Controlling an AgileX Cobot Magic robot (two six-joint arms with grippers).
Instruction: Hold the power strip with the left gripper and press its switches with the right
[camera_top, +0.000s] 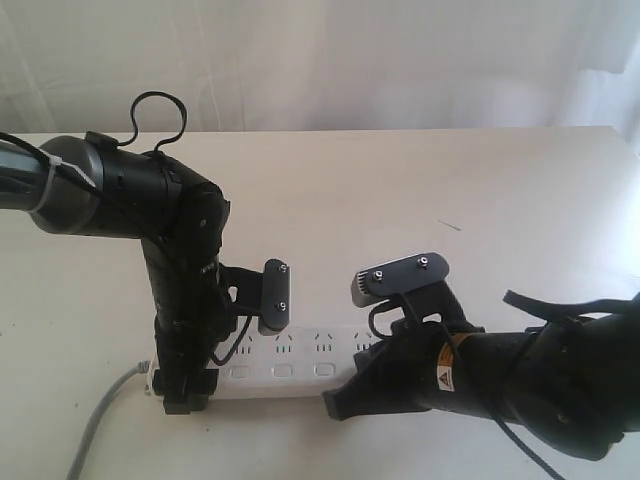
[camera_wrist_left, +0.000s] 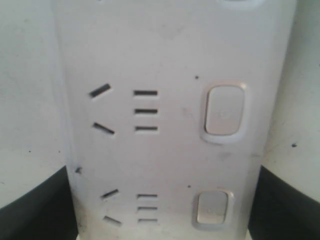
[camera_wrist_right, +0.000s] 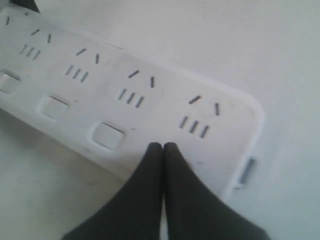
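Power strip (camera_top: 285, 360) lies flat on the white table (camera_top: 420, 190) near its front edge, with its grey cord (camera_top: 100, 425) trailing off the left end. The left gripper (camera_top: 183, 392) sits across that cord end, one jaw against each long edge, so it looks clamped on the casing across its width. The right gripper (camera_wrist_right: 163, 148) is pinched closed on nothing, its tips together like one blunt finger. They rest on or just above the spot where the end button should be, which they hide. Three switches (camera_wrist_right: 107, 135) show beside the tips, none visibly sunk. As I judge it, the hold is done and pressing is under way at an end button; whether any switch has been clicked cannot be told
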